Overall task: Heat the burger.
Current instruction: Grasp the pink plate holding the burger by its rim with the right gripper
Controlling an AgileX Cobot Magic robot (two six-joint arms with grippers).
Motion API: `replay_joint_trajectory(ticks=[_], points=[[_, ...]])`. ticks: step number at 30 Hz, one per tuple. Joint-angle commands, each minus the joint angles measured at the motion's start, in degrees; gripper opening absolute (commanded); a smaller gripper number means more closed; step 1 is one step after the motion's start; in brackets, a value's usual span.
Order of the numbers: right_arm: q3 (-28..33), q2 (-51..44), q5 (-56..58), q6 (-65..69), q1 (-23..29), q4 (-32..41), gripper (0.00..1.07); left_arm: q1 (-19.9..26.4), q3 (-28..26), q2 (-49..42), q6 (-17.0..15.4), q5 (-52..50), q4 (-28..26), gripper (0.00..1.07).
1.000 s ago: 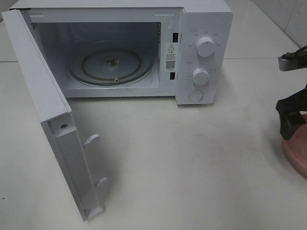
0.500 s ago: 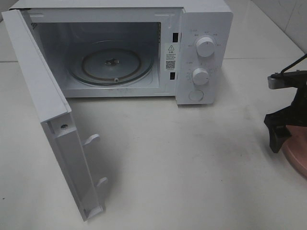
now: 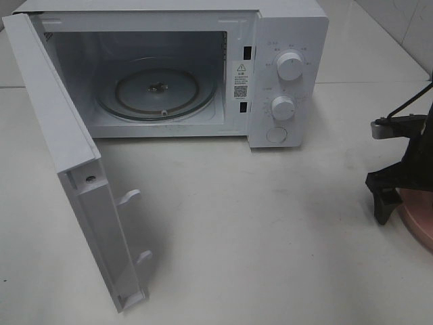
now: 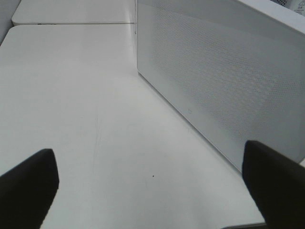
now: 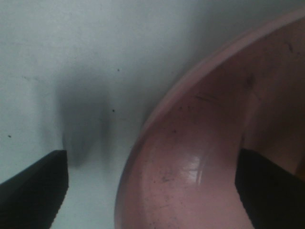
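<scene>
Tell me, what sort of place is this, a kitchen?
Probably a kitchen-style test corner rather than a real kitchen: a white microwave with its door swung open stands on a plain white table, a pink plate lies at the table's edge, and a tiled wall shows behind.

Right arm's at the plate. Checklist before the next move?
1. Door open: ok.
2. Turntable bare: ok.
3. Right tool open, a finger on each side of the plate rim: ok.
4. Left tool open, holding nothing: ok.
5. Burger on the plate: cannot tell; no view shows it.
</scene>
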Motion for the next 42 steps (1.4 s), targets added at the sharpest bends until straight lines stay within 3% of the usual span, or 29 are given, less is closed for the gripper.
replay_joint_trajectory(ticks=[1, 8, 10, 11, 12, 13, 15, 16, 18, 19, 21, 42], points=[[0.06, 0.29, -0.46, 0.4, -0.29, -0.06, 0.87, -0.23, 0.23, -1.2, -0.29, -0.29, -0.23, 1.0], [1.38, 0.63, -1.6, 0.4, -0.29, 0.11, 0.79, -0.23, 0.23, -1.2, -0.29, -0.29, -0.23, 1.0], [1.49, 0.63, -1.49, 0.8, -0.29, 0.11, 0.67, -0.23, 0.23, -1.2, -0.29, -0.29, -0.23, 1.0], [1.49, 0.63, -1.49, 0.8, -0.29, 0.11, 0.67, -0.23, 0.23, -1.2, -0.29, -0.29, -0.23, 1.0], [1.6, 0.63, -1.32, 1.03, -0.29, 0.11, 0.57, -0.23, 0.23, -1.2, -0.29, -0.29, -0.23, 1.0], [1.6, 0.63, -1.32, 1.03, -0.29, 0.11, 0.57, -0.23, 0.23, -1.2, -0.29, -0.29, -0.23, 1.0], [1.83, 0.63, -1.32, 1.32, -0.29, 0.11, 0.4, -0.23, 0.23, -1.2, -0.29, -0.29, -0.23, 1.0], [1.83, 0.63, -1.32, 1.32, -0.29, 0.11, 0.4, -0.23, 0.23, -1.2, -0.29, -0.29, -0.23, 1.0], [1.83, 0.63, -1.49, 2.64, -0.29, 0.34, 0.15, -0.23, 0.23, -1.2, -0.29, -0.29, -0.23, 1.0], [1.83, 0.63, -1.49, 2.64, -0.29, 0.34, 0.15, -0.23, 0.23, -1.2, -0.29, -0.29, -0.23, 1.0], [1.83, 0.63, -1.55, 2.75, -0.29, 0.34, 0.0, -0.23, 0.23, -1.2, -0.29, -0.29, -0.23, 1.0], [1.83, -3.72, 1.72, 4.13, -0.06, 0.23, 0.0, -0.23, 0.23, -1.2, -0.29, -0.29, -0.23, 1.0]])
